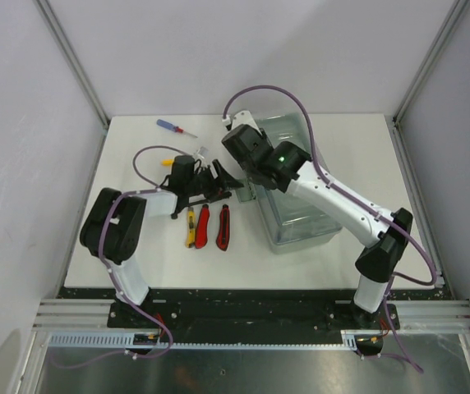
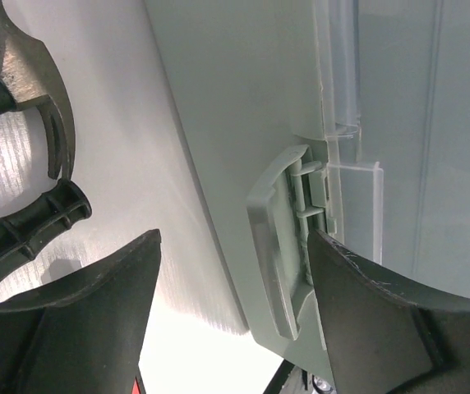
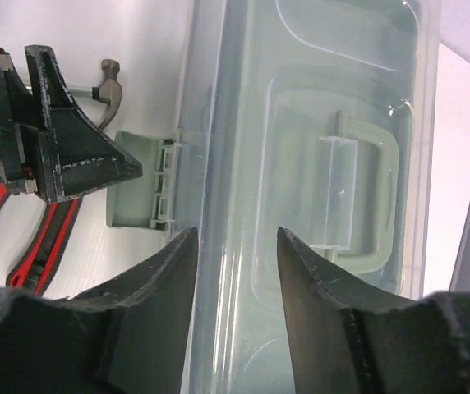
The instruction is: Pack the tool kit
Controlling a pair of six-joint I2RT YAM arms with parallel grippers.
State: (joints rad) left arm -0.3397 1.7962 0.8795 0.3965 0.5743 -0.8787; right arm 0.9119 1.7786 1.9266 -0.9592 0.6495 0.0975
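Observation:
The grey-green toolbox [image 1: 305,223] stands right of centre with its translucent lid [image 3: 317,107] down and the moulded handle [image 3: 358,197] showing through it. My left gripper [image 2: 235,238] is open at the box's left side, its fingers either side of the side latch [image 2: 280,238], which sticks out from the wall. My right gripper [image 3: 237,232] hangs open over the lid's left edge with nothing between its fingers. The small hammer [image 2: 34,90] lies just left of the box. A yellow knife [image 1: 190,226] and two red knives [image 1: 203,226] [image 1: 223,229] lie in front of the left gripper.
A blue-and-red screwdriver [image 1: 176,127] lies at the back left of the white table [image 1: 136,246]. A black ribbed handle [image 2: 21,234] lies beside the hammer. The right arm [image 1: 334,201] crosses over the box. Grey walls close in on three sides.

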